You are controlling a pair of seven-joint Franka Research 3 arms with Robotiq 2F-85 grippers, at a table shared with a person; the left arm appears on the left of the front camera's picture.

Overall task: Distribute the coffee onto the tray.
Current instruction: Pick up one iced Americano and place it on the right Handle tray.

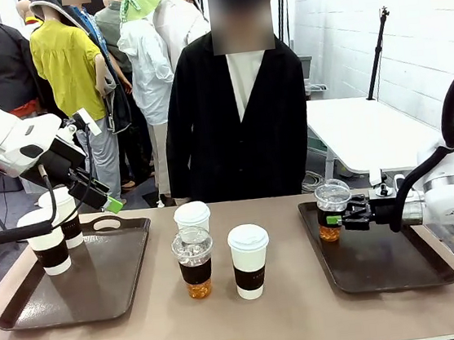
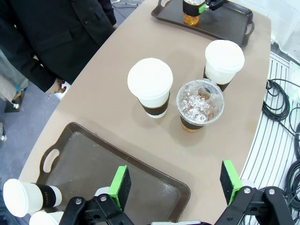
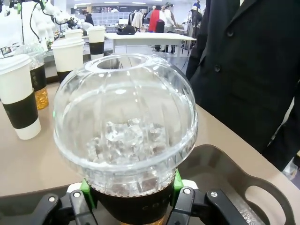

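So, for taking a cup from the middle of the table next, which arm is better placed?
Probably left: the left gripper is open, empty, facing the middle cups. The right gripper is around the iced cup on its tray.

A person in a black jacket over a white top (image 1: pixel 237 128) stands at the far edge of the tan, round-cornered table (image 1: pixel 253 323). Behind, a white table (image 1: pixel 362 134) sits by a white brick wall (image 1: pixel 414 9), with a black stand (image 1: pixel 377 50) near it. Black cables (image 2: pixel 276 101) lie coiled on the floor.
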